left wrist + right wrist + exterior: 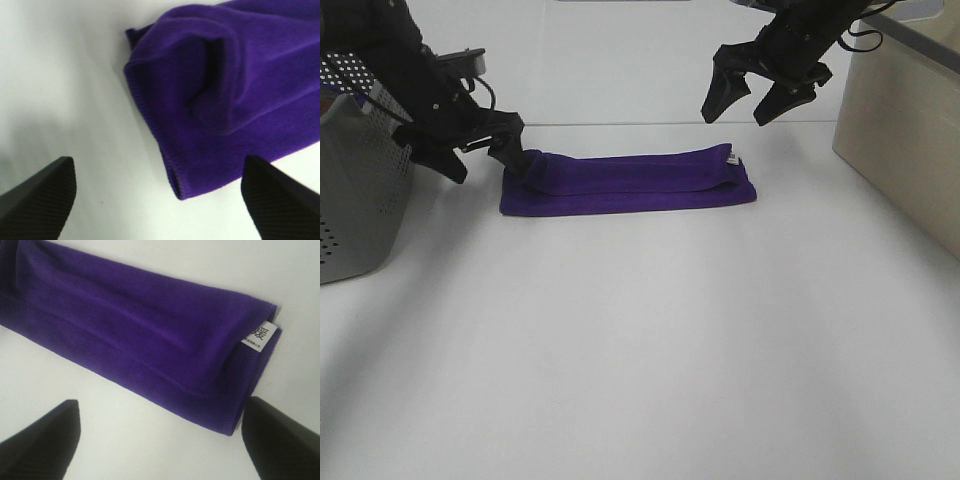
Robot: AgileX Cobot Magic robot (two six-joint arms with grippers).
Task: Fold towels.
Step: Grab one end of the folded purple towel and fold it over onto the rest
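The deep purple towel (pixel 630 182) lies on the white table (pixel 640 350), folded into a long narrow strip running left to right, with its white tag (pixel 734 158) at the right end. My left gripper (pixel 485 165) is open and low at the strip's left end. In the left wrist view the towel's rumpled end (pixel 240 90) lies between and beyond the spread gripper (pixel 160 200), not held. My right gripper (pixel 737 115) is open and raised above the right end. The right wrist view shows the towel (pixel 125 325) and tag (pixel 256 335) below that gripper (pixel 160 440).
A grey perforated basket (pixel 355 190) stands at the left edge, close behind my left arm. A beige box (pixel 910 130) stands at the right edge. The table's white surface stretches in front of the towel.
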